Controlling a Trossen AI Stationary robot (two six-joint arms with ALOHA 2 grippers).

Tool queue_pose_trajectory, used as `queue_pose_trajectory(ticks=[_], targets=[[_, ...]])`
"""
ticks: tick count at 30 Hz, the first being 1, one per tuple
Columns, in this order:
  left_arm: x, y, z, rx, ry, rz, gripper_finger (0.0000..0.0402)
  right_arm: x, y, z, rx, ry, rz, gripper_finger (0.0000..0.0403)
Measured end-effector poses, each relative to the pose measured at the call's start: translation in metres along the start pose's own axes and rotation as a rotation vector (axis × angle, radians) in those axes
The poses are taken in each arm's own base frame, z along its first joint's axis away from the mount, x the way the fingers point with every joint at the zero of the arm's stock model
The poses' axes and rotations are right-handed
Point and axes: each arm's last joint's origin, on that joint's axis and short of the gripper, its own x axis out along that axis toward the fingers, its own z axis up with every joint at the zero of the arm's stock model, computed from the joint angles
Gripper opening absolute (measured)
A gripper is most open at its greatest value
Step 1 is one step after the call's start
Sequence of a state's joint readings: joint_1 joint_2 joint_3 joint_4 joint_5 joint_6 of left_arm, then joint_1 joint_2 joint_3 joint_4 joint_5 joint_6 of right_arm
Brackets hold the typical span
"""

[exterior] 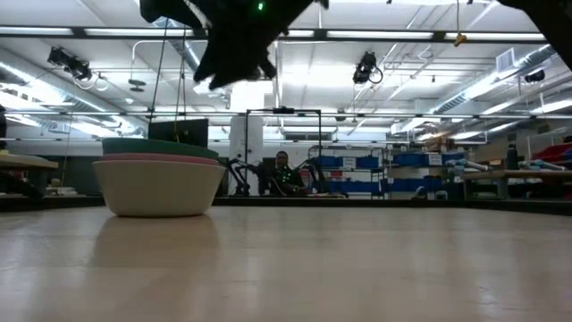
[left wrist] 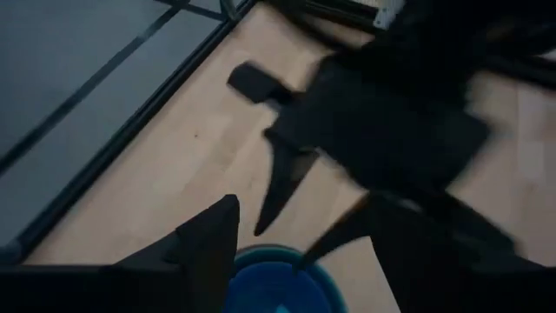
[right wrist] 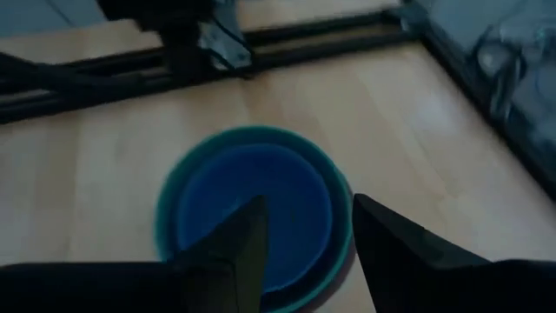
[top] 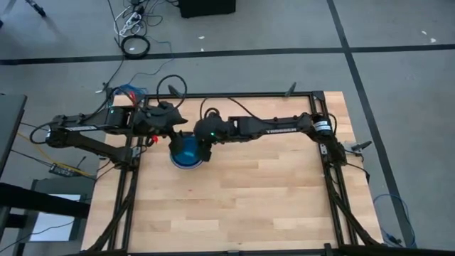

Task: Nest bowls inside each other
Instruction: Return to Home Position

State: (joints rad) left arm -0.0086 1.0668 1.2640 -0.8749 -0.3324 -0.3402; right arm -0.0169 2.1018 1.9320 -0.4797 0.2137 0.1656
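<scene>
The bowls stand nested in one stack [top: 187, 151] on the wooden table, left of its middle. A bright blue bowl [right wrist: 252, 204] sits inside a teal one [right wrist: 167, 196]. In the low view, teal [exterior: 159, 146] and pink [exterior: 159, 158] rims show above a grey-white outer bowl [exterior: 159, 190], which rests on its base. My right gripper [right wrist: 304, 252] hovers open just above the stack, touching nothing. My left gripper [left wrist: 291, 252] waits open at the stack's far left side, also above it.
A black frame [top: 313, 96] runs along the table's far and side edges. The two arms meet close together over the stack. Bare wood [top: 270, 192] stretches toward the near and right edges. A person sits far off in the room [exterior: 282, 170].
</scene>
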Motion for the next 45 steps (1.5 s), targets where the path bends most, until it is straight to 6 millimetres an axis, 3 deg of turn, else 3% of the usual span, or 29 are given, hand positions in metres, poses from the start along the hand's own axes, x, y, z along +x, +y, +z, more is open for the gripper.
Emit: queue_pose_trajectory(ticks=[3,5,8,10,12,16,19,26,29,31,38,45], targets=[[0.001,-0.001,0.001,-0.033,-0.012,0.000,0.0259,-0.018,0.017,0.005,-0.118,-0.032,0.022,0.0155],[0.007,-0.006,0.008,-0.035,-0.119,-0.028,0.0259,-0.031,0.030,0.007,-0.208,-0.046,0.046,0.0155],[0.017,-0.023,0.016,0.107,-0.351,-0.249,0.0259,-0.058,0.048,0.012,-0.300,-0.092,0.100,0.0154],[0.018,-0.033,0.024,0.180,-0.569,-0.483,0.0259,-0.087,0.059,0.020,-0.346,-0.153,0.149,0.0153],[0.023,-0.035,0.022,0.191,-0.705,-0.589,0.0259,-0.115,0.061,0.027,-0.369,-0.190,0.172,0.0154],[0.025,-0.030,-0.002,0.175,-0.683,-0.646,0.0259,-0.181,0.046,0.039,-0.350,-0.245,0.187,0.0155],[-0.007,-0.018,-0.007,0.169,-0.748,-0.671,0.0259,-0.234,0.034,0.041,-0.334,-0.293,0.244,0.0155],[-0.098,0.032,-0.039,0.145,-0.925,-0.552,0.0259,-0.318,0.006,0.020,-0.290,-0.494,0.308,0.0155],[-0.125,0.051,-0.055,0.118,-0.988,-0.539,0.0259,-0.335,-0.003,0.003,-0.265,-0.589,0.337,0.0155],[-0.131,0.058,-0.064,0.114,-0.982,-0.530,0.0259,-0.341,-0.011,-0.010,-0.245,-0.622,0.344,0.0155],[-0.134,0.068,-0.080,0.093,-0.915,-0.439,0.0259,-0.364,-0.045,-0.057,-0.107,-0.694,0.223,0.0155],[-0.130,0.070,-0.087,0.105,-0.856,-0.403,0.0259,-0.381,-0.070,-0.099,-0.053,-0.784,0.233,0.0155]])
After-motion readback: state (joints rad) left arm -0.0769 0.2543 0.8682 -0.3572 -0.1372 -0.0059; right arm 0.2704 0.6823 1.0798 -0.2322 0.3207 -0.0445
